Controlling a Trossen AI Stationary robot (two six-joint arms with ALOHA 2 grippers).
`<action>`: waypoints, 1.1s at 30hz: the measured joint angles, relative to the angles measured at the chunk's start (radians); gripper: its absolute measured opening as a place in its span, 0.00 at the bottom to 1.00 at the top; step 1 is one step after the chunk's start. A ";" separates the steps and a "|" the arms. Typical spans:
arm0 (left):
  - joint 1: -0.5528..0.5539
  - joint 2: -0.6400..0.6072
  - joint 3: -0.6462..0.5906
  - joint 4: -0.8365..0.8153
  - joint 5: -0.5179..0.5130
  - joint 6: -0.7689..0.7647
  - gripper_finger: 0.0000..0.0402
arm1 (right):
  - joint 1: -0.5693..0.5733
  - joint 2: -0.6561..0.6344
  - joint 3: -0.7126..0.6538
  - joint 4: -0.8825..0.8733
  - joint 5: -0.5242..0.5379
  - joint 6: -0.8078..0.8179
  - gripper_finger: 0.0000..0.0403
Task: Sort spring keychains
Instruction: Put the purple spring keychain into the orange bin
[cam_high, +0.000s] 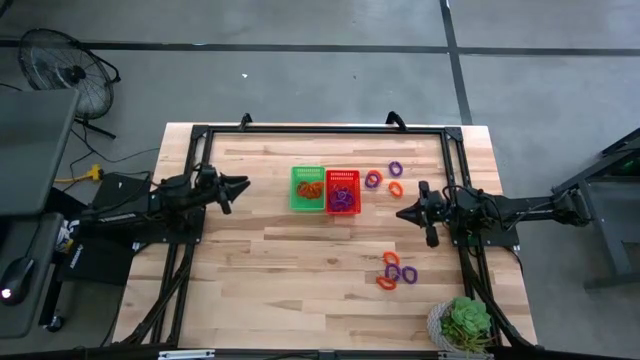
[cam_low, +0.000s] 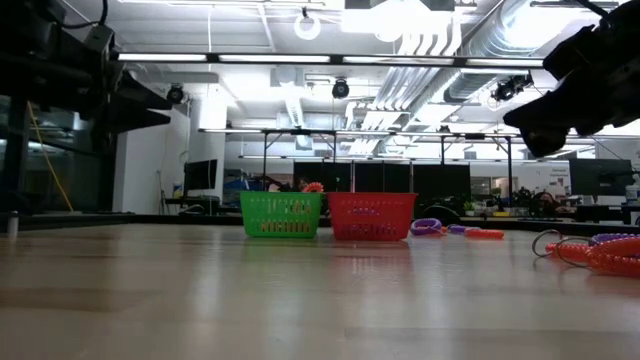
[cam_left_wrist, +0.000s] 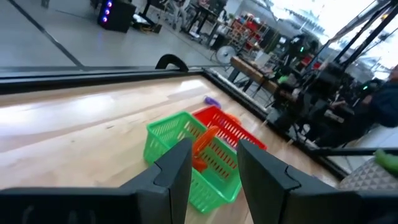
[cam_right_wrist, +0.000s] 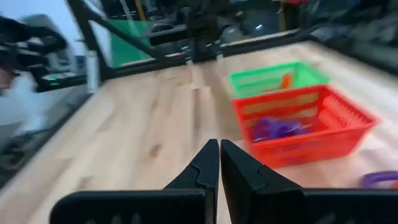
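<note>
Spring keychains (cam_high: 395, 270) lie loose — not in the overhead view only.

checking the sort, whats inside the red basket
Purple spring keychains lie piled in the red basket; the right wrist view shows them too. No orange one shows there. Whatever lies under the pile is covered.

No readable text, label, brand, number or sign appears in any view. The green basket (cam_high: 307, 188) and the red basket (cam_high: 342, 191) beside it carry no legible markings. Equipment in the room far behind the green basket shows only small glowing lights and blurred shapes, with no lettering that can be made out.
</note>
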 joint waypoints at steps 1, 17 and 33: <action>0.000 0.001 0.000 -0.001 0.000 0.005 0.31 | 0.000 0.000 0.000 0.002 0.017 -0.004 0.03; 0.000 0.001 -0.001 -0.011 0.009 0.039 0.31 | 0.000 -0.001 0.000 0.017 0.065 0.103 0.03; 0.000 0.001 -0.004 -0.013 0.011 0.038 0.31 | 0.000 -0.001 0.000 0.033 0.040 0.462 0.03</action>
